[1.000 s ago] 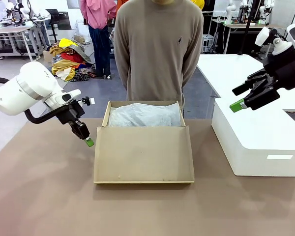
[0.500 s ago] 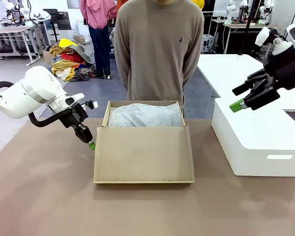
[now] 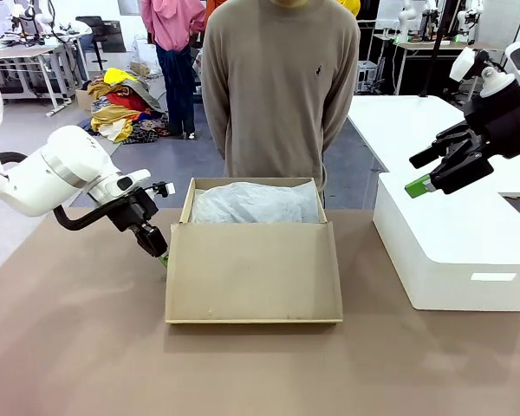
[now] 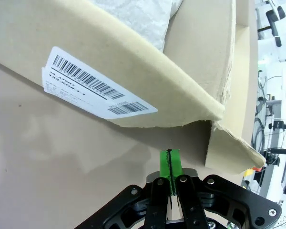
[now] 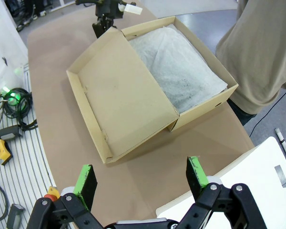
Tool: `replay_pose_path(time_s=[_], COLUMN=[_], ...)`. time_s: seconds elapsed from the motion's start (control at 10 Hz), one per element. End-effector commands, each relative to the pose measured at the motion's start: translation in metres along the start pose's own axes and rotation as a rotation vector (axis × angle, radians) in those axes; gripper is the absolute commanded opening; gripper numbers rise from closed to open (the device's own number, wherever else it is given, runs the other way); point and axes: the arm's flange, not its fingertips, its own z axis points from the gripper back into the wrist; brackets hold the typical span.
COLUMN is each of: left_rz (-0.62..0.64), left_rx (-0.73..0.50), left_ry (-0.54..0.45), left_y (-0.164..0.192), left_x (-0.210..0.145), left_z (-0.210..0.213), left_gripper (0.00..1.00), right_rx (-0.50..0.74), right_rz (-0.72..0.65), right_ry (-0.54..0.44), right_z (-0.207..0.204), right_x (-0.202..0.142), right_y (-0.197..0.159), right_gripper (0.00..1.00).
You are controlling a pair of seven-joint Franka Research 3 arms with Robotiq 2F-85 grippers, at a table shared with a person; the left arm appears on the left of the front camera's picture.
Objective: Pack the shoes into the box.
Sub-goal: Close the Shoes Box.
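Brown tabletop (image 3: 87,347) holds one box (image 3: 253,269); left fingers (image 4: 175,164) closed, right fingers (image 5: 196,174) spread.

Brown table (image 3: 87,347) with box (image 3: 253,273), white bin (image 3: 455,260)

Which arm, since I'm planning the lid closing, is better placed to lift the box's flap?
Left, probably: the left gripper, shut, sits low at the left edge of the lid flap; the right gripper, open, hangs high near the white bin.

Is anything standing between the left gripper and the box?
Nothing visible does. The left gripper, jaws shut, sits close beside the left side of the box, with just bare table in the small gap between them.
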Motion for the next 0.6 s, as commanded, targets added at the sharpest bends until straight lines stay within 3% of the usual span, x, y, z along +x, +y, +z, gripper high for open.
replay_pose_path(time_s=[0.0,0.5], left_rz=[-0.02,-0.026], left_rx=[-0.027,-0.08], left_ry=[-0.037,-0.054], left_y=[-0.0007,-0.0004], left_x=[-0.0035,-0.0021], left_z=[-0.003,-0.0096], left_gripper=[0.0,0.0], right_rx=[0.014,0.014], right_rz=[0.004,0.004], right_ry=[-0.028,-0.028], right_z=[-0.0008,-0.0008], right_x=[0.0011,0.0011], right_y=[-0.0016,-0.0016], right_gripper=[1.0,1.0])
